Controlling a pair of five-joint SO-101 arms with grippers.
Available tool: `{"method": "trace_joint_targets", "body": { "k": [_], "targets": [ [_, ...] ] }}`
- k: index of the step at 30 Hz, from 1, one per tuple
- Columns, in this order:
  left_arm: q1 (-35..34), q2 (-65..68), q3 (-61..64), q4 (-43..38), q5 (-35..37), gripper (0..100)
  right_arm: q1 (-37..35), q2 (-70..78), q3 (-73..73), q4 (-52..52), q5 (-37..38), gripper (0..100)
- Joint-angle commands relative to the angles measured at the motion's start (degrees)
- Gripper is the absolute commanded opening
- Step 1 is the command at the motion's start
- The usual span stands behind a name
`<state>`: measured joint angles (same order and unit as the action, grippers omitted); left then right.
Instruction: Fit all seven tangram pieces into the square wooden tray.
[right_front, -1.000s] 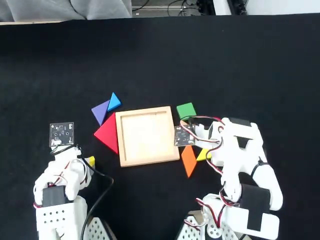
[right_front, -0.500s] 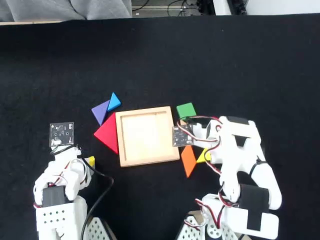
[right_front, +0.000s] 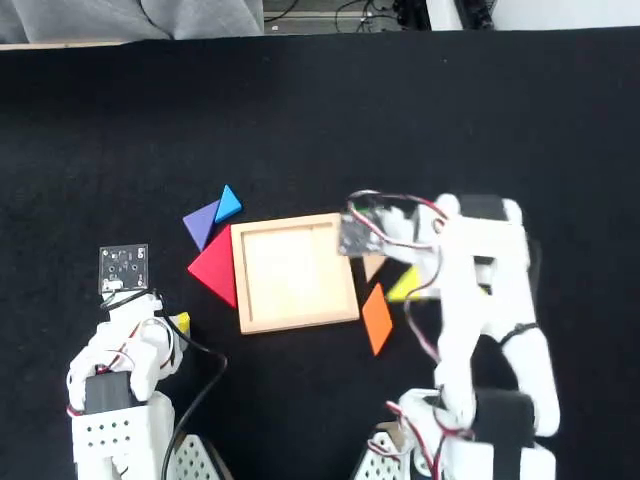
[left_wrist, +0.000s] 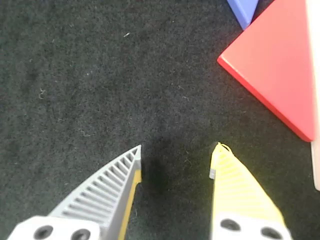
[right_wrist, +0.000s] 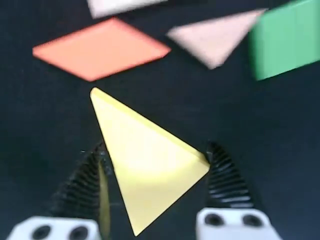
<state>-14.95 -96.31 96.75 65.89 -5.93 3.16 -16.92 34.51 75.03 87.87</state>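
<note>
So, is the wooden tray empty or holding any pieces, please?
Empty: the wooden tray shows bare wood inside; the red triangle lies outside.

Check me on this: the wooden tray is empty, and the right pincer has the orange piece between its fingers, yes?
Not the orange piece: the right wrist view shows the right pincer with the yellow triangle between its fingers, the orange piece lying apart from it. The wooden tray is empty, yes.

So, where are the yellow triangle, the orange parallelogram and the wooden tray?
yellow triangle (right_wrist: 150, 170), right wrist view, middle of its top face.
orange parallelogram (right_wrist: 100, 48), right wrist view, middle of its top face.
wooden tray (right_front: 241, 280), high view, its left rim.
</note>
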Motion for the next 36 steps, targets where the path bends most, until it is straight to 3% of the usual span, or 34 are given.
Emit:
{"method": "trace_joint_targets", "body": {
  "k": [1,7,15,20,27,36],
  "targets": [
    [-0.48,-0.18,0.57,0.18,-0.18,23,-12.92,-2.59,-6.81,1.76,-11.08,13.0],
    [-0.48,-0.18,0.57,0.18,-0.18,23,-32.35,5.32,-8.48,-5.36,-24.09,13.0],
    [-0.48,-0.18,0.57,0.18,-0.18,23,-40.18,20.26,-14.73,-7.30,-31.03,13.0],
    [-0.48,-0.18,0.57,0.18,-0.18,23,-38.24,19.21,-17.80,-4.04,-31.21,13.0],
    [-0.48,-0.18,0.57,0.18,-0.18,23,-33.58,-0.92,-19.30,15.82,-30.24,13.4],
    [-0.48,-0.18,0.57,0.18,-0.18,23,-26.90,-26.15,13.58,17.58,-20.75,13.5]
  ]
}}
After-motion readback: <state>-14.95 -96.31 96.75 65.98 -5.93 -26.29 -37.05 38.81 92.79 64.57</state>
